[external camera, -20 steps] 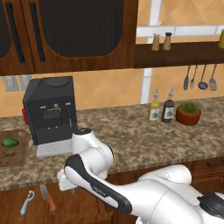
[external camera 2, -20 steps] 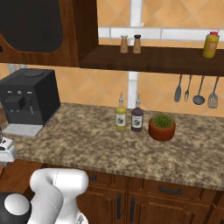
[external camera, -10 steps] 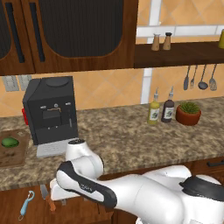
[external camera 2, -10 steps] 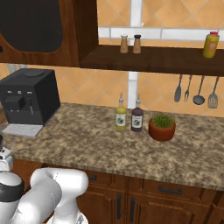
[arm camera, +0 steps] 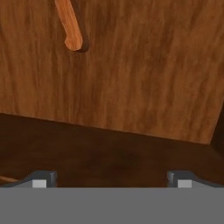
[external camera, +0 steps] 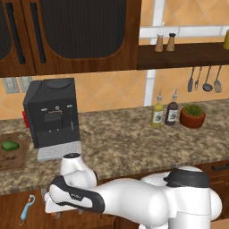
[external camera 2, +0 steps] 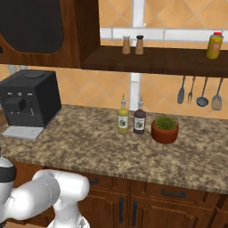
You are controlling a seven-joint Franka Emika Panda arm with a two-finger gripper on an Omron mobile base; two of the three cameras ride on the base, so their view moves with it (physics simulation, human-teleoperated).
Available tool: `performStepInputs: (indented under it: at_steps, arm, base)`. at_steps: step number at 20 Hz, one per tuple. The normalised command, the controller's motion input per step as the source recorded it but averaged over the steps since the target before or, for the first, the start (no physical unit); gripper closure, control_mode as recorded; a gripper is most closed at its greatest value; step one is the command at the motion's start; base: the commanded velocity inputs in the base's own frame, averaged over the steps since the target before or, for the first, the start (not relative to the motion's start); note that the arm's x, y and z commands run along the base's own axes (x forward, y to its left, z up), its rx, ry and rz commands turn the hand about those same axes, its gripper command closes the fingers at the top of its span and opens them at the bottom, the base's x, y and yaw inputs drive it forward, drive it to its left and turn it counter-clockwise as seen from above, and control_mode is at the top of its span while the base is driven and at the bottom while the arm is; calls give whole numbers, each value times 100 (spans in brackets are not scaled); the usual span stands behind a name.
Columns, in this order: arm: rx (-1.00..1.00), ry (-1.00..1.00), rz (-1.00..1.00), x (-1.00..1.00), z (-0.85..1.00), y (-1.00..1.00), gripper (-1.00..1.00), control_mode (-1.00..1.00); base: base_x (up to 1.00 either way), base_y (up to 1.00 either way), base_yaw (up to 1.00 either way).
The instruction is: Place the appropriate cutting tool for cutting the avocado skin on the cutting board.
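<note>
The cutting tool's orange-brown handle [arm camera: 70, 26] lies on a wooden surface at the top left of the hand view; its blade runs out of frame. My gripper [arm camera: 111, 178] is open, its fingertips [arm camera: 41, 177] wide apart with nothing between them, and the handle lies ahead and to the left. In the left base view my hand [external camera: 56, 205] hangs low below the counter's front edge and covers the knife. The brown cutting board [external camera: 15, 162] lies at the counter's far left with the dark-green avocado [external camera: 10, 145] on it.
A light-blue peeler [external camera: 27, 209] lies just left of my hand. A black coffee machine [external camera: 51, 112] stands right of the board. Two bottles [external camera: 157, 114] and a potted plant [external camera: 192, 116] stand further right. Utensils [external camera 2: 198, 91] hang on the wall.
My arm has folded down and to the left, bringing the hand low over the knife, which showed beside the peeler before and is now covered. The jaws stayed open.
</note>
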Motion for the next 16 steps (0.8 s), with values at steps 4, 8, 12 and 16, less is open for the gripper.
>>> performStepInputs:
  at_steps: [4, 8, 12, 16]
  arm:
    - [1, 0, -2, 0, -32, 16, -100, -100]
    - [2, 0, -2, 0, -35, 14, -100, -100]
    - [2, 0, -1, 0, -37, 10, -100, -100]
    - [0, 6, 0, -1, -37, 9, -100, -100]
  base:
    - [0, 0, 0]
    - [0, 0, 0]
    - [0, 0, 0]
    - [0, 0, 0]
